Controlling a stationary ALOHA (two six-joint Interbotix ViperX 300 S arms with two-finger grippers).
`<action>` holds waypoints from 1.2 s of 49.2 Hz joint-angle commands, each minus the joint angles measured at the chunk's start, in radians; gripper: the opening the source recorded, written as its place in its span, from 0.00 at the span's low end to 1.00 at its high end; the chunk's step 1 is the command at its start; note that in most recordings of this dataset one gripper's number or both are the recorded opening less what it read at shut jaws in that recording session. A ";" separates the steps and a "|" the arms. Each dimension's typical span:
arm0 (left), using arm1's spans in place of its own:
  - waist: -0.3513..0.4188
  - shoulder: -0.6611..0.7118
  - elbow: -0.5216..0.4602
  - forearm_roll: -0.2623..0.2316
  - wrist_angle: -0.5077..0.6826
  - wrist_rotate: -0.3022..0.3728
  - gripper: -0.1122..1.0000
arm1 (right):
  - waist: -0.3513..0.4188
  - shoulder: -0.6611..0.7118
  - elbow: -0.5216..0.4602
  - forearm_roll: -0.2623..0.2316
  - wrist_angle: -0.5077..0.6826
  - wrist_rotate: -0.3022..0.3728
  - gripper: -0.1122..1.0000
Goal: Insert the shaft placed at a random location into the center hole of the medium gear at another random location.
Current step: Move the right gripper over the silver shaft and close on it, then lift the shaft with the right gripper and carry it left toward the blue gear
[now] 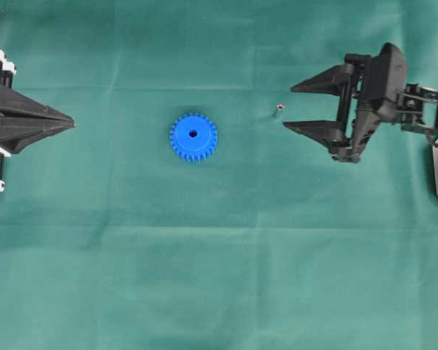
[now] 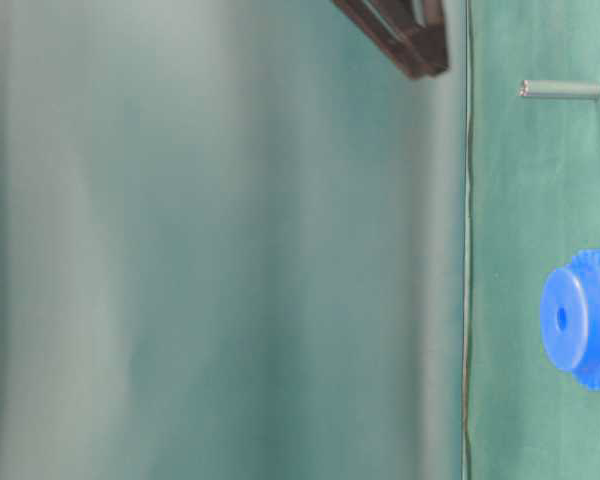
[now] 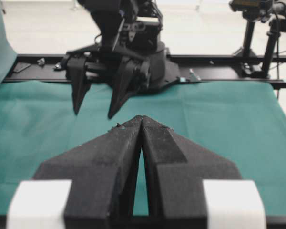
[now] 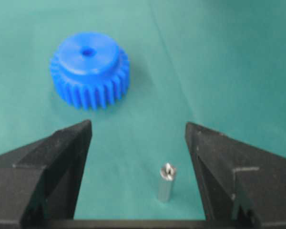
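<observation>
Jaws spread wide on our right gripper [image 4: 138,143] so they can straddle the upright shaft [image 4: 166,182], which stands on the table [image 1: 226,277] near the medium gear [image 1: 193,136] (left gripper [image 1: 71,122] clenched, idle).

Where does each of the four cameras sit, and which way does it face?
Overhead: straight down; gear, shaft, both end effectors.
Table-level: sideways-turned, low; gear, shaft, one dark finger.
Left wrist: across the cloth; shut left end effector, right arm beyond.
Right wrist: downward; open right end effector around the shaft.
Shared: gear and shaft, except left wrist.
</observation>
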 commanded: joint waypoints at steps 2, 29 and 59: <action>-0.002 0.008 -0.023 0.003 -0.003 0.002 0.10 | -0.012 0.071 -0.026 0.005 -0.067 -0.014 0.81; 0.000 0.009 -0.020 0.003 0.012 -0.005 0.10 | -0.035 0.293 -0.074 0.026 -0.150 -0.014 0.79; -0.002 0.009 -0.020 0.003 0.021 -0.005 0.10 | -0.037 0.290 -0.066 0.026 -0.170 -0.017 0.22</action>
